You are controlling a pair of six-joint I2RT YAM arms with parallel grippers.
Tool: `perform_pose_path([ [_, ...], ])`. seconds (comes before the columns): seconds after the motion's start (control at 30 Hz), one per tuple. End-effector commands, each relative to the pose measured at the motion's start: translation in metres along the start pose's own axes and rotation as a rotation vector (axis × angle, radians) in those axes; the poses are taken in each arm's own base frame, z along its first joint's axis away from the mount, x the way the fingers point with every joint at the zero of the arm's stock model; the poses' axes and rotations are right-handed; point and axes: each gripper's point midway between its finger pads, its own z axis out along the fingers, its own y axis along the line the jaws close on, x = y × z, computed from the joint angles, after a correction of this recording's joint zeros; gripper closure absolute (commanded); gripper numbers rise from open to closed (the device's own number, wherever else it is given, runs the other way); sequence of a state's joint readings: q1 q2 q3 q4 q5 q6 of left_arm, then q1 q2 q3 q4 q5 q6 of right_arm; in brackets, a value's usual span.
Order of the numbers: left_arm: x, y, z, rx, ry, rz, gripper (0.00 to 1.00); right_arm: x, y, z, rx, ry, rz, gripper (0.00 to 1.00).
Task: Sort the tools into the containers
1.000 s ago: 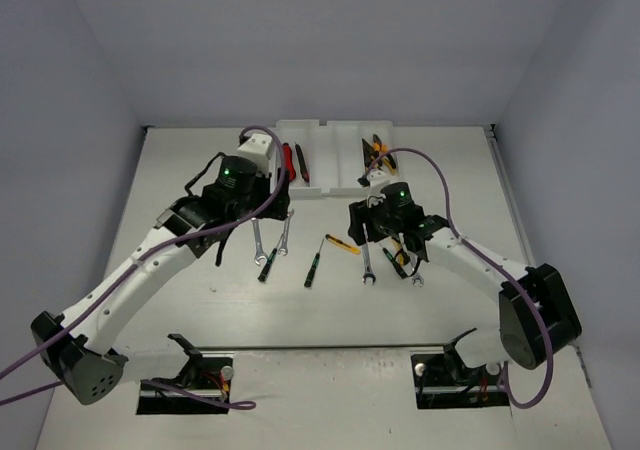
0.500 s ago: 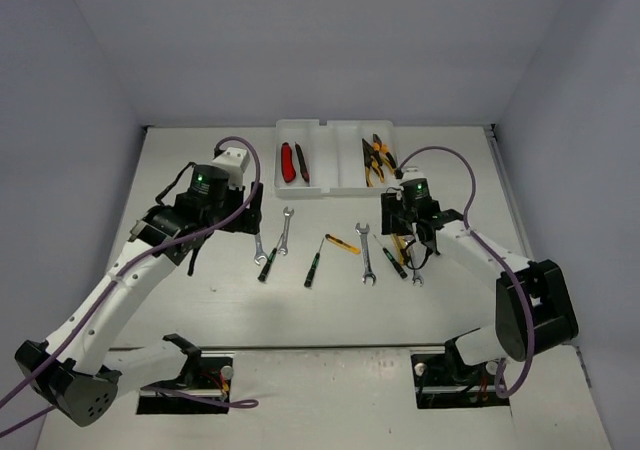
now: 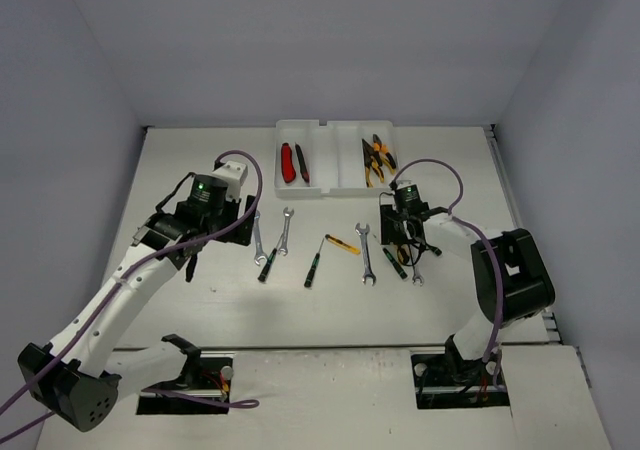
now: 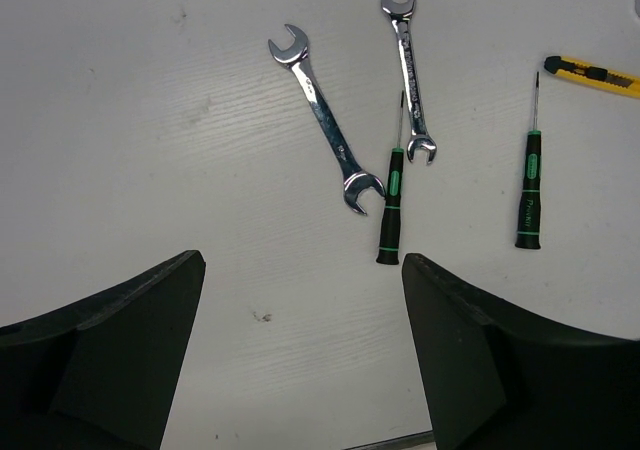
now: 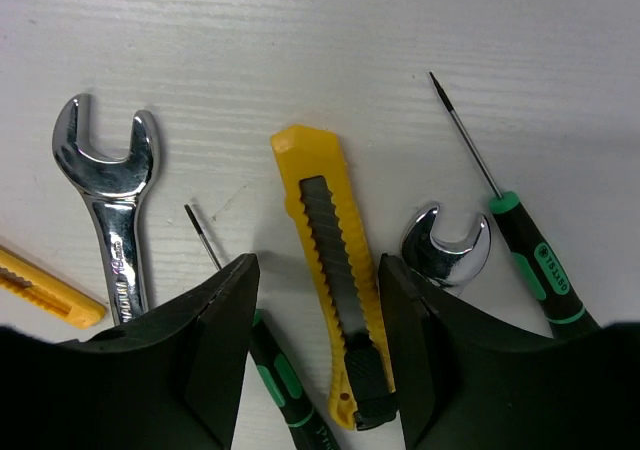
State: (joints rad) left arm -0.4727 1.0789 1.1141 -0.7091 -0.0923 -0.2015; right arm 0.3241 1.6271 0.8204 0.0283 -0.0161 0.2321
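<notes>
My right gripper (image 5: 318, 265) hangs open low over the table, its jaws on either side of a yellow box cutter (image 5: 330, 270) without touching it. Beside it lie a silver wrench (image 5: 115, 200), another wrench head (image 5: 447, 250) and two black-green screwdrivers (image 5: 530, 245). My left gripper (image 4: 302, 265) is open and empty above bare table, near two wrenches (image 4: 325, 135) and two screwdrivers (image 4: 392, 185). The white tray (image 3: 335, 130) at the back holds red cutters (image 3: 288, 162) in a left slot and orange pliers (image 3: 377, 158) in a right slot.
A small yellow cutter (image 3: 342, 244) and a wrench (image 3: 365, 255) lie mid-table between the arms. The tools are spread in a row in front of the tray. Grey walls close in the table on three sides.
My left arm has pulled back from the tray toward the left and near side. My right gripper has shifted right over the yellow box cutter and its jaws have narrowed around it.
</notes>
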Motion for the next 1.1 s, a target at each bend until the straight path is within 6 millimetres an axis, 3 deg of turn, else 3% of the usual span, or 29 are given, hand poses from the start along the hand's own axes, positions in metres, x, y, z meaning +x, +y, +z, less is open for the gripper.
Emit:
perform_pose_path([
  [0.0,-0.011,0.004,-0.003,0.002,-0.047,-0.003,0.23,-0.004,0.005,0.002,-0.016,0.008,0.018,0.56],
  [0.3,-0.01,0.005,0.0,0.012,-0.037,-0.027,0.23,-0.009,0.007,0.005,-0.002,0.009,0.022,0.98],
  [0.4,-0.01,0.005,0.0,0.017,-0.038,-0.033,0.23,-0.022,0.014,-0.002,-0.014,-0.03,0.021,1.0],
  [0.57,-0.011,0.007,-0.001,0.019,-0.047,-0.049,0.23,-0.075,0.042,-0.039,-0.081,-0.189,0.033,1.0],
  [0.67,-0.012,0.009,-0.002,0.015,-0.055,-0.06,0.23,-0.115,0.067,-0.064,-0.115,-0.3,0.036,1.0],
  [0.7,-0.013,0.01,-0.003,0.016,-0.062,-0.064,0.23,-0.138,0.077,-0.077,-0.138,-0.349,0.044,1.0],
  [0.77,-0.014,0.013,-0.004,0.01,-0.07,-0.078,0.23,-0.155,0.096,-0.081,-0.171,-0.377,0.036,1.0],
  [0.87,-0.015,0.019,-0.007,-0.005,-0.088,-0.101,0.23,-0.201,0.131,-0.086,-0.251,-0.433,0.038,1.0],
  [0.93,-0.016,0.024,-0.008,-0.017,-0.098,-0.117,0.23,-0.228,0.154,-0.081,-0.308,-0.458,0.037,1.0],
  [1.03,-0.016,0.031,-0.01,-0.036,-0.109,-0.14,0.23,-0.253,0.185,-0.069,-0.384,-0.47,0.017,1.0],
  [1.07,-0.016,0.034,-0.011,-0.044,-0.116,-0.146,0.23,-0.267,0.197,-0.056,-0.401,-0.477,0.017,1.0],
])
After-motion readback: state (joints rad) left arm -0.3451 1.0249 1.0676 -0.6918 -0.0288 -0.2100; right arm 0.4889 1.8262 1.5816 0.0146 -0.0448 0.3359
